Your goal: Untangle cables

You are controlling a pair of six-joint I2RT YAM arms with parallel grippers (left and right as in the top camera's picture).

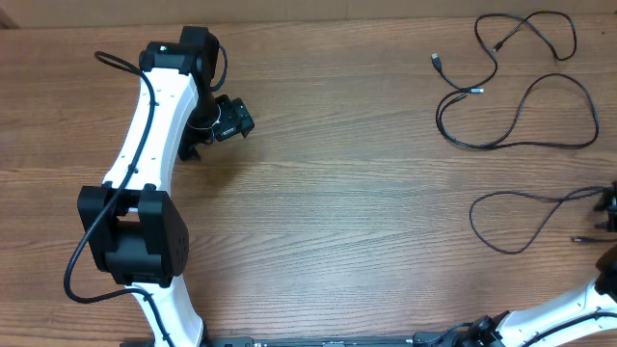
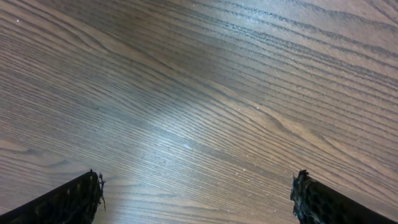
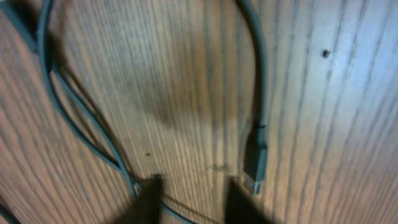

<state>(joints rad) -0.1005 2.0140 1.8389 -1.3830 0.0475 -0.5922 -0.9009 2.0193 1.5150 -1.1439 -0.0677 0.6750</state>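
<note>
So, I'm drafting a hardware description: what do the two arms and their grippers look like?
The left arm has white curved links, boxy black joint housings and a thin black cable looping alongside. The right arm matches. Left gripper fingers are black, rough-textured.

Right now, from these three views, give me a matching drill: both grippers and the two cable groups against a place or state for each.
Things
1. left gripper
2. right gripper
3. upper cables
4. lower cable

Places or states
A. loose loops at the top-right corner of the table
B. fingers apart, silver-tipped plug lying just beside them
C. open wide over bare wood, left half
D. single loop running to the right edge

Pairs: 1-C, 2-B, 3-A, 4-D
</note>
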